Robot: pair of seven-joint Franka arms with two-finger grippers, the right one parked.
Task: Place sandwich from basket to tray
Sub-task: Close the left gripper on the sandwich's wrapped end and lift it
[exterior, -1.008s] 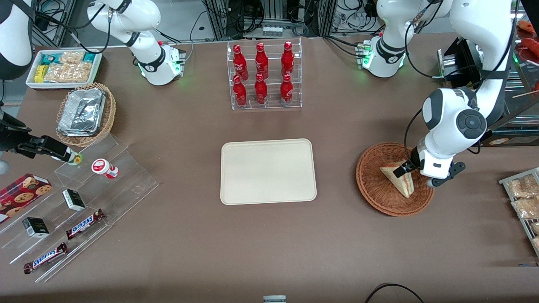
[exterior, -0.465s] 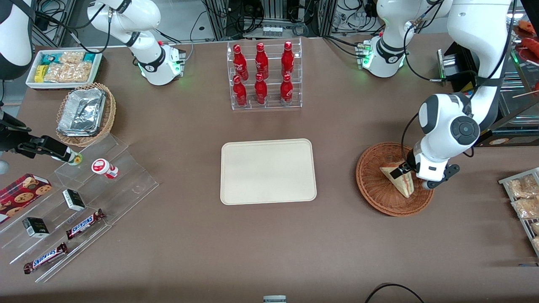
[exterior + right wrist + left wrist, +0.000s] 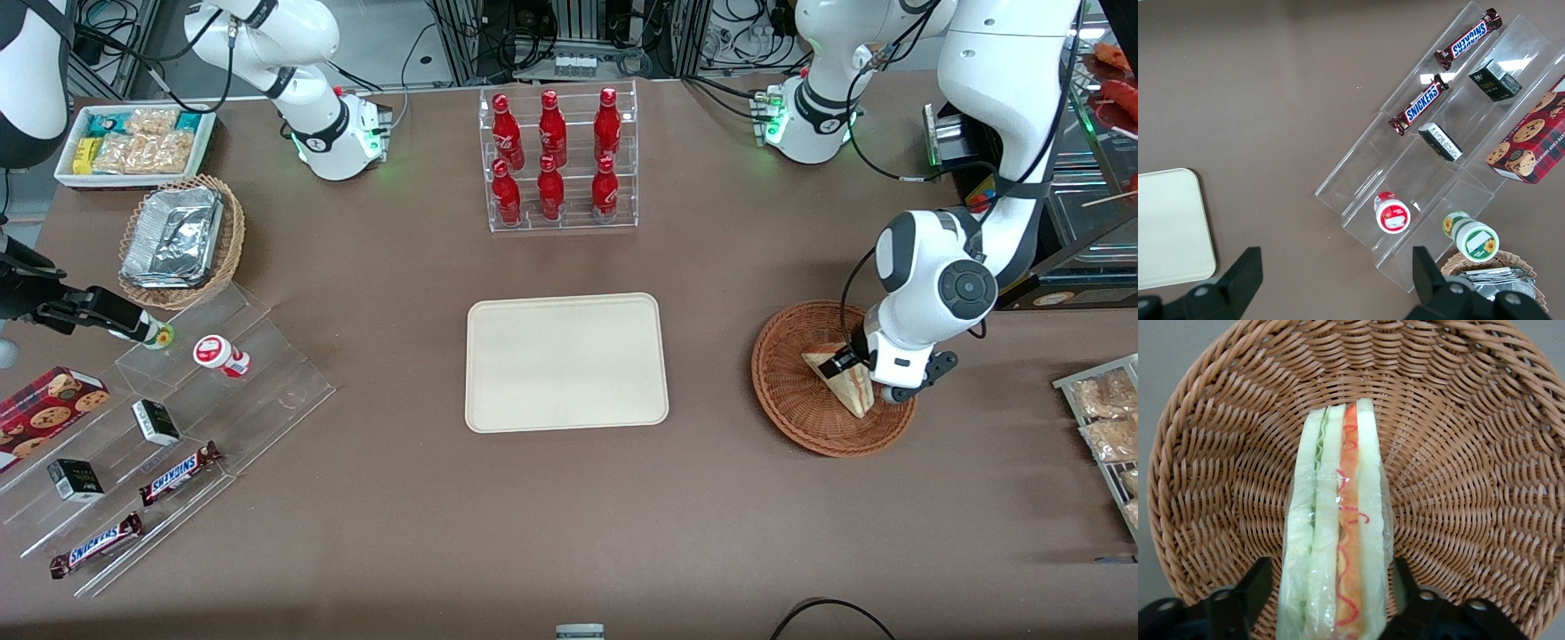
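The sandwich (image 3: 845, 382), a plastic-wrapped wedge of pale bread with red and green filling, stands on edge in the reddish-brown wicker basket (image 3: 787, 396) toward the working arm's end of the table. My left gripper (image 3: 852, 364) is down in the basket, open, with one black finger on each side of the sandwich's wide end. In the left wrist view the sandwich (image 3: 1337, 520) runs between the fingers (image 3: 1255, 585), with small gaps at both sides, and the basket (image 3: 1471, 453) surrounds it. The cream tray (image 3: 566, 362) lies flat at the table's middle, with nothing on it.
A clear rack of red bottles (image 3: 556, 160) stands farther from the camera than the tray. Snack packets (image 3: 1107, 418) lie at the working arm's table edge. A clear stepped stand (image 3: 169, 427) with candy bars, a foil-filled tan basket (image 3: 182, 238) and a white snack bin (image 3: 133, 142) are toward the parked arm's end.
The left arm's wrist and gripper have moved down, closer to the sandwich. The sandwich and basket have not moved.
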